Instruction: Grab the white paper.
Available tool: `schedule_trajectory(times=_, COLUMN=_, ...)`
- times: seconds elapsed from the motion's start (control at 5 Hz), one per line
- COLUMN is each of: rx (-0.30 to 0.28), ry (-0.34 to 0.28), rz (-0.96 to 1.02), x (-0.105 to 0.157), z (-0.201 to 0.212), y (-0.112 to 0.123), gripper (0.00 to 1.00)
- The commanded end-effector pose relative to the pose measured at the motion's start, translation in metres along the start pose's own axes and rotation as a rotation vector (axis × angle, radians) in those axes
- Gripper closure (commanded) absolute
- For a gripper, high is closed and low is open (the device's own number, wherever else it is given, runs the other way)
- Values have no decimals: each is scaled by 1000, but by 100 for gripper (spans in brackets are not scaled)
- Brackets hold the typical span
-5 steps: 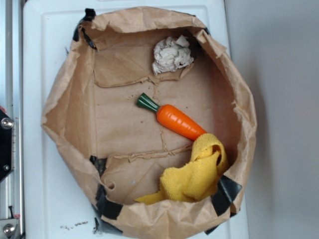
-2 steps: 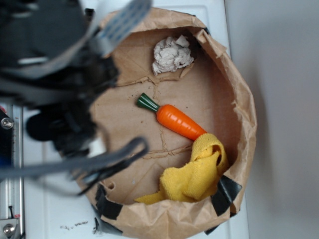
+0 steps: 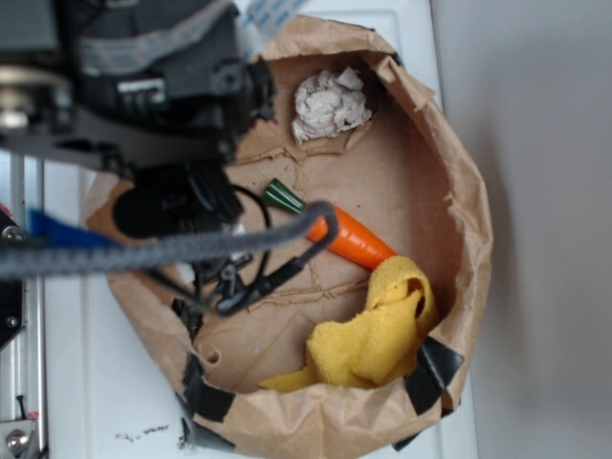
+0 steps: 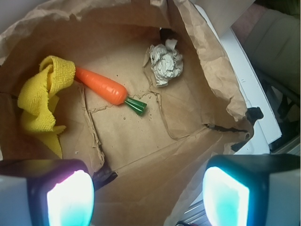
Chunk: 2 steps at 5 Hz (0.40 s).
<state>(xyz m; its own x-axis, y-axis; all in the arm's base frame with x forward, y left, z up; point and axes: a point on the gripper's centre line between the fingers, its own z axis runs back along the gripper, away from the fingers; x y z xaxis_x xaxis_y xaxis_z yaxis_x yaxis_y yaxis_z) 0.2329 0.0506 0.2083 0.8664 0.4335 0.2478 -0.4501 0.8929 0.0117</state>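
Observation:
The white paper [image 3: 330, 105] is a crumpled off-white wad lying on the floor of the brown paper bag [image 3: 470, 220], near its far rim. In the wrist view the white paper [image 4: 165, 63] sits upper right of centre, well ahead of my gripper [image 4: 148, 197]. The gripper is open, its two fingers spread wide with nothing between them, hovering above the bag's near wall [image 4: 155, 165]. From outside, my blurred arm [image 3: 143, 96] covers the bag's left side, left of the wad and not touching it.
An orange toy carrot [image 3: 361, 245] with a green top lies mid-bag; in the wrist view the carrot [image 4: 101, 86] is left of the wad. A yellow cloth [image 3: 373, 335] is bunched at the carrot's tip. The bag stands on a white surface [image 3: 76, 382].
My arm has come into the exterior view from the left and now hangs over the bag's left side. The paper, carrot and cloth have not moved.

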Motion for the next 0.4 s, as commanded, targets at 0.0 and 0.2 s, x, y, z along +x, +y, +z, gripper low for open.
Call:
schedule_trajectory(times=0.0, rx=-13, ry=-65, rz=26, x=10, z=19, y=8, gripper=0)
schedule_trajectory(times=0.2, rx=52, ry=-214, rz=100, x=34, z=0, y=-1, gripper=0)
